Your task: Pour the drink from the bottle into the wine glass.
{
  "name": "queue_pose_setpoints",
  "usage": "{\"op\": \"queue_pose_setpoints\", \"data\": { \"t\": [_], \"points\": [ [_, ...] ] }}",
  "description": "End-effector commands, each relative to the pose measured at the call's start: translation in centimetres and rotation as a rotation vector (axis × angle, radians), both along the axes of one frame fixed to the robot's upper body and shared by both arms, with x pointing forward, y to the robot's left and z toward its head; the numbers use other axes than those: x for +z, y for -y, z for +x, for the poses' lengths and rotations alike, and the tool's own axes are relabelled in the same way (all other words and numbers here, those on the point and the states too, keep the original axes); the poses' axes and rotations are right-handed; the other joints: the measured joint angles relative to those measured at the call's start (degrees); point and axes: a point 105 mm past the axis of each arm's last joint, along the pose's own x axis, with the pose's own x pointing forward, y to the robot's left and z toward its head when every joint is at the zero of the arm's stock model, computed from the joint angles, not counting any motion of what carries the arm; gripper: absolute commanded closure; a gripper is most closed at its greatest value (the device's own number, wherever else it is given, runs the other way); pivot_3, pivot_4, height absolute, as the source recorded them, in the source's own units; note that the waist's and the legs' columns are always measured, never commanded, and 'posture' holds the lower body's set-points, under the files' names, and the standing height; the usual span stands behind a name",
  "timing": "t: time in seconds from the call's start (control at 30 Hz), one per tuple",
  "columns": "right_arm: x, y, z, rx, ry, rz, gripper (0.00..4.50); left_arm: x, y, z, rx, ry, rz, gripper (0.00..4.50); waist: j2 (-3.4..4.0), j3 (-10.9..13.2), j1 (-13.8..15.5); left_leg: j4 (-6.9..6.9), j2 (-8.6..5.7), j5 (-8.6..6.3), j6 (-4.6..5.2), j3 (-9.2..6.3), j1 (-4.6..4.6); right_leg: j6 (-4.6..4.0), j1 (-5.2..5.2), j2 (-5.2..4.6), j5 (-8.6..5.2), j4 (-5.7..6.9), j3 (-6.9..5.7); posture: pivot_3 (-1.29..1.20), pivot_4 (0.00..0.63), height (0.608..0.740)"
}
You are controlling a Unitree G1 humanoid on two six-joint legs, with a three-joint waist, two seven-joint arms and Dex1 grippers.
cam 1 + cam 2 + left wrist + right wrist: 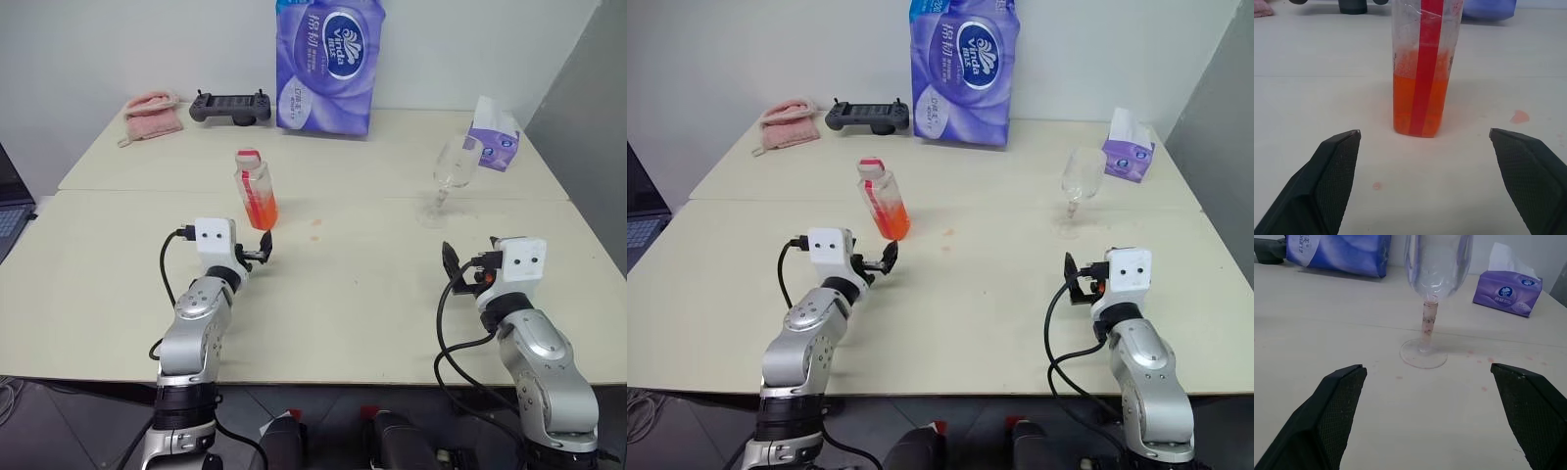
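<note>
You can read "Vinda" in a white oval on the tall purple tissue pack (328, 64), with large Chinese characters to the left of it. Tissue box (1507, 292) logo is too small to read.

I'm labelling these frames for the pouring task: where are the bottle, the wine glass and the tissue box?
bottle (257, 192): left eye view, on its body, at the orange drink.
wine glass (457, 164): left eye view, on its bowl.
tissue box (1507, 292): right wrist view, on its purple front.
</note>
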Motion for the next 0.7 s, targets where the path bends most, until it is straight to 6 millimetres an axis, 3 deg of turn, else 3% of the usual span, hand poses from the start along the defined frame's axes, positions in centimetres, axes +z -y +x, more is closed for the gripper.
{"op": "queue_pose_setpoints", "data": {
  "t": [0.03,0.27,0.37,0.5,0.57,0.7],
  "points": [
    [1.9,-0.1,0.0,0.005,0.076,-0.003,0.03,1.6,0.2,0.3,-0.011,0.061,0.018,0.0,0.0,0.0,0.0,0.0,0.0,0.0,0.0,0.0,0.0,0.0,0.0,0.0,0.0,0.0,0.0,0.0,0.15,0.74],
    [4.5,-1.0,0.7,0.2,0.11,-0.076,0.03,2.0,1.0,0.6,-0.046,0.082,0.046,0.0,0.0,0.0,0.0,0.0,-0.02,0.0,0.01,0.0,0.0,0.0,0.0,0.01,0.0,-0.02,-0.01,0.0,0.15,0.74],
    [7.5,-2.7,0.4,0.455,0.129,-0.097,0.03,2.1,1.1,0.8,-0.048,0.088,0.046,0.0,0.05,0.1,0.0,0.0,-0.02,-0.01,0.02,0.04,0.0,0.0,0.0,0.04,0.0,-0.03,0.01,0.0,0.15,0.74],
    [9.6,-5.2,-0.9,0.75,0.091,-0.073,0.03,2.3,0.9,1.0,-0.048,0.096,0.048,0.0,0.05,0.1,0.0,-0.06,0.04,-0.01,0.03,-0.05,0.0,-0.01,0.03,0.12,0.01,-0.09,-0.05,0.0,0.15,0.74],
    [10.2,-6.2,-1.3,0.851,0.075,-0.055,0.03,2.5,0.8,1.1,-0.046,0.104,0.053,0.0,0.04,0.1,0.0,-0.12,0.05,-0.01,0.03,-0.04,0.0,-0.02,0.02,0.11,0.01,-0.11,-0.04,0.0,0.15,0.74],
    [10.3,-7.4,-1.2,0.886,0.061,-0.013,0.03,3.0,1.1,1.0,-0.058,0.135,0.093,0.0,0.03,0.1,0.0,-0.12,0.02,-0.01,0.03,-0.04,-0.01,-0.02,0.03,0.04,0.01,-0.14,-0.03,0.0,0.15,0.74]
  ]
}}
